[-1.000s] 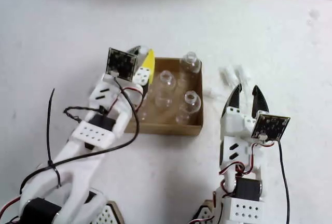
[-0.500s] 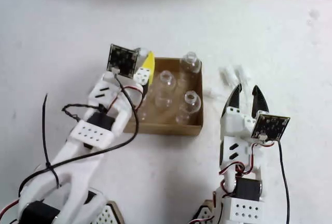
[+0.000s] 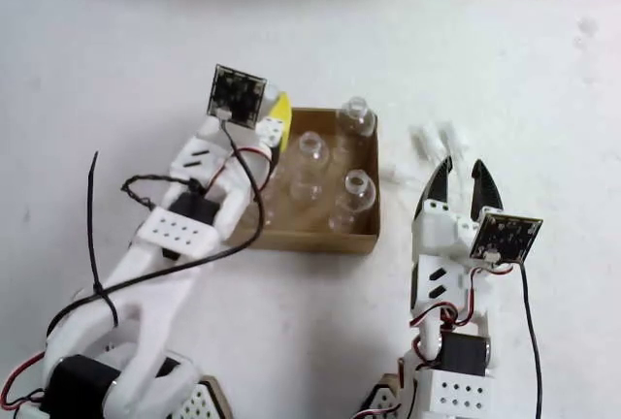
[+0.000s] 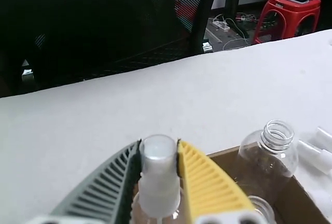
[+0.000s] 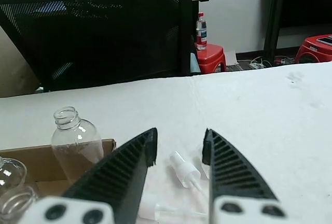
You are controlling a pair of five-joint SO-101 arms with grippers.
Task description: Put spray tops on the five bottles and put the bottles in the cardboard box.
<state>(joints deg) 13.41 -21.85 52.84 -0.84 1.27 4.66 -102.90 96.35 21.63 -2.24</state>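
Note:
My left gripper (image 3: 270,101) is at the far left corner of the cardboard box (image 3: 310,241), shut on a clear bottle with a white spray top (image 4: 157,175). The grey and yellow fingers (image 4: 207,182) clamp the top on both sides. Three uncapped clear bottles (image 3: 356,118) (image 3: 310,151) (image 3: 356,192) stand inside the box. An open-necked bottle (image 4: 275,146) is in the box's far right corner. My right gripper (image 3: 461,175) rests open on the table right of the box, its fingers pointing at loose white spray tops (image 3: 434,138). One spray top (image 5: 185,171) lies between the open fingers of the right gripper (image 5: 179,142).
The box (image 5: 31,156) takes up the table's middle, with an uncapped bottle (image 5: 75,141) at its far right corner. White table stretches wide on the far side and the right. A black mesh chair and red stools stand beyond the table's far edge.
The left arm has shifted slightly away and to the right with the spray-topped bottle in its gripper. The right arm has not moved.

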